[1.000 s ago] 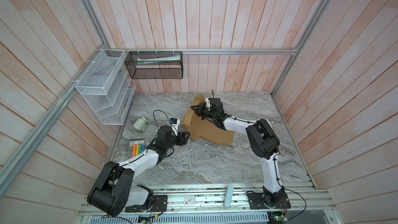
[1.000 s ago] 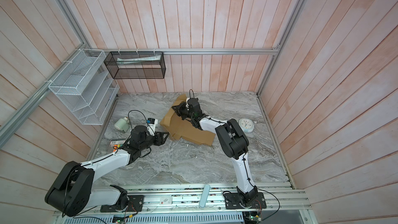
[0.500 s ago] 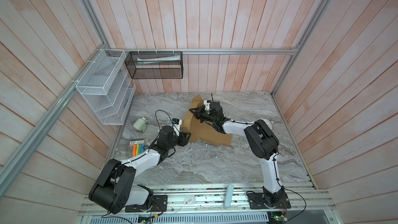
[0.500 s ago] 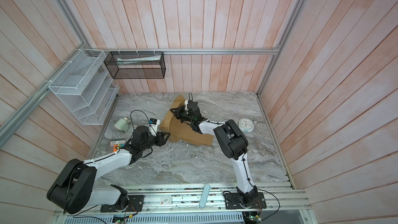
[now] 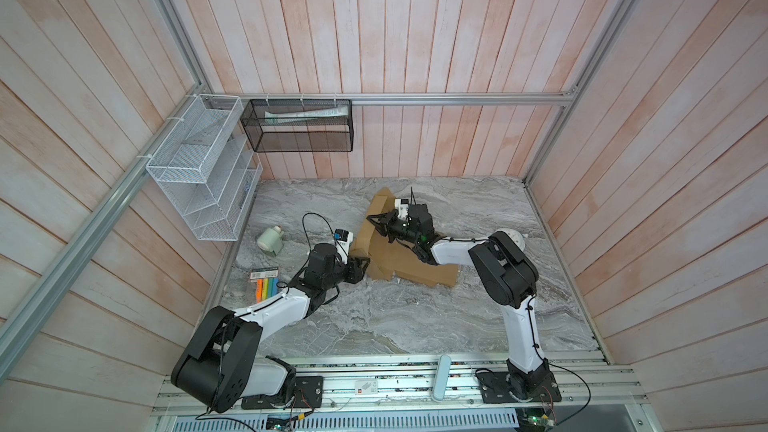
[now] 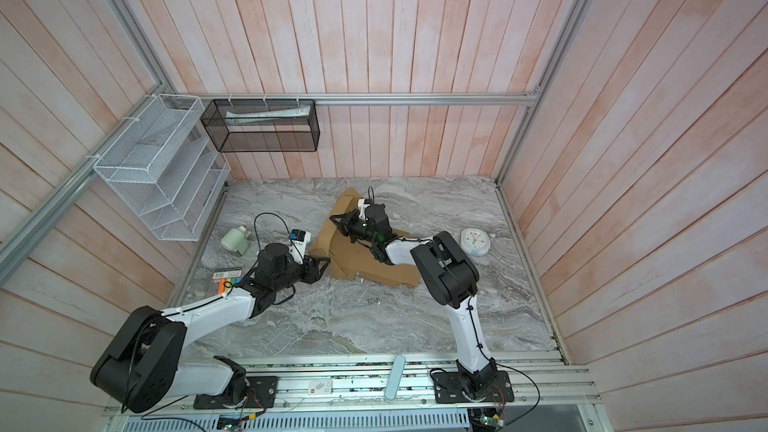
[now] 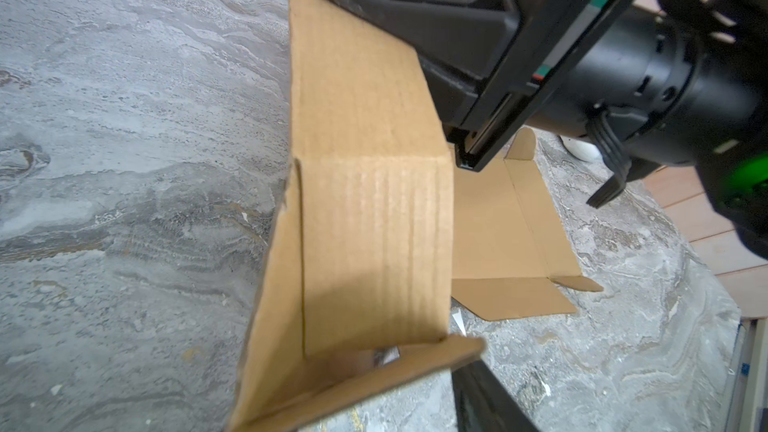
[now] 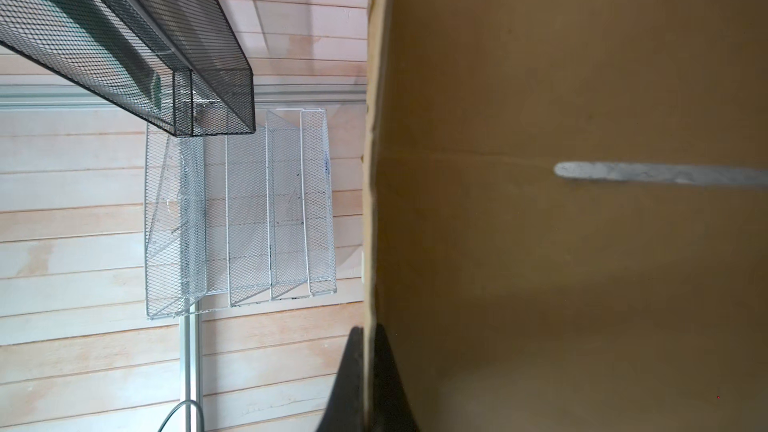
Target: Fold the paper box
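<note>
One paper box [image 5: 415, 274] lies on the tabletop [image 5: 415, 326] before the black mesh basket [image 5: 297, 141]. The right end effector [image 5: 374, 224] clamps its raised flap [image 5: 380, 203], while the left end effector [image 5: 361, 270] is half open (seemingly empty). Stiff creases could spring the flap free.

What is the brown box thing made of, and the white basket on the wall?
The paper box looks like plain brown corrugated cardboard with a matte finish: faint ribs run across its panel, and nothing is printed on it. The white rack seems to be metal wire mesh, painted or coated white: you can see the wall through its little diamond holes.
</note>
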